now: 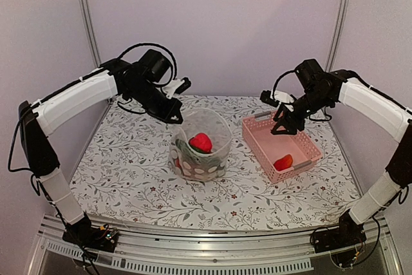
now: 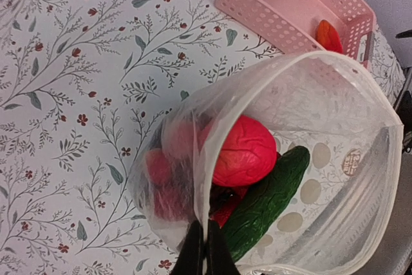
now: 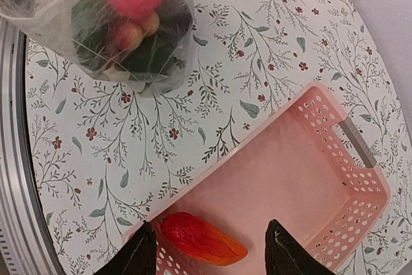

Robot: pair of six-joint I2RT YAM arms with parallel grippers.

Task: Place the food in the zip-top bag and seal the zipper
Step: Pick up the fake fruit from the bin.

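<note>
Because the left gripper (image 2: 206, 252) is clenched on the left rim of the zip-top bag (image 2: 380, 159), the mouth stands wide and faces up, ready to take more. Zipper (image 2: 335, 56) unsealed; the strip is hard to tell from plain rim, probably the thicker band along the far lip. Inside the bag: red round fruit (image 2: 244, 149), long dark green piece (image 2: 273, 198), smaller red-pink pieces (image 2: 158, 169) against the wall. One red-orange piece (image 3: 203, 239) lies alone in the pink basket (image 3: 322, 114), at the end nearest the arm bases. Right gripper (image 3: 211, 227) hangs over it, fingers spread, holding nothing; the piece sits well below the fingertips. Bag and basket stand near each other on floral cloth (image 2: 77, 94). Judged: last pick pending, then sealing.
</note>
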